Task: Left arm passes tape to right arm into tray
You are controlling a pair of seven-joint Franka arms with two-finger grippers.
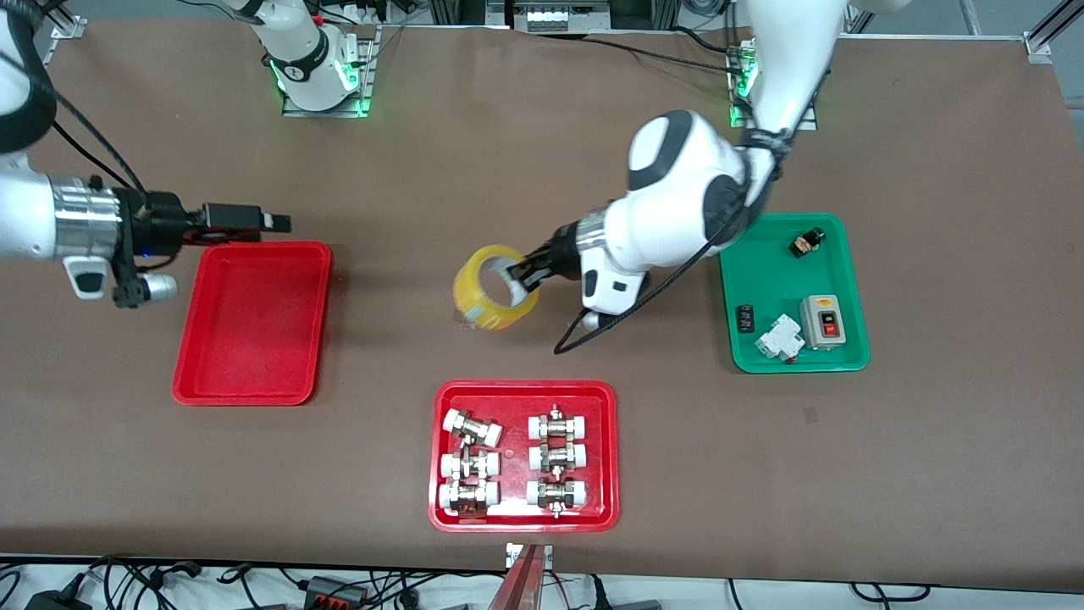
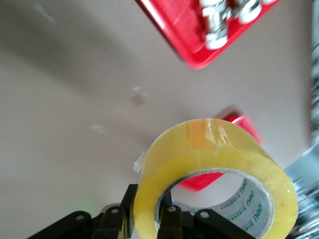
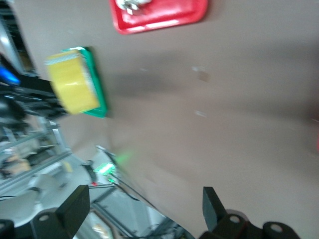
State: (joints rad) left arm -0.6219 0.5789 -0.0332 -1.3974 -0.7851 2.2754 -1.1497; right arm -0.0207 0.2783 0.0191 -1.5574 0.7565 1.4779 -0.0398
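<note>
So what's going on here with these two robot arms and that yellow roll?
The left arm's claw is shut on a roll of yellow packing tape, gripping it through the rim and holding it above the middle of the table. The right arm's claw waits open, hovering at the edge of the empty red tray. Nearby sit a red tray of metal fittings and a green tray of electrical parts.

Green print on the white inner core of the tape roll (image 2: 214, 164), seen in the left wrist view: partly readable, "heo". Nothing else legible.
</note>
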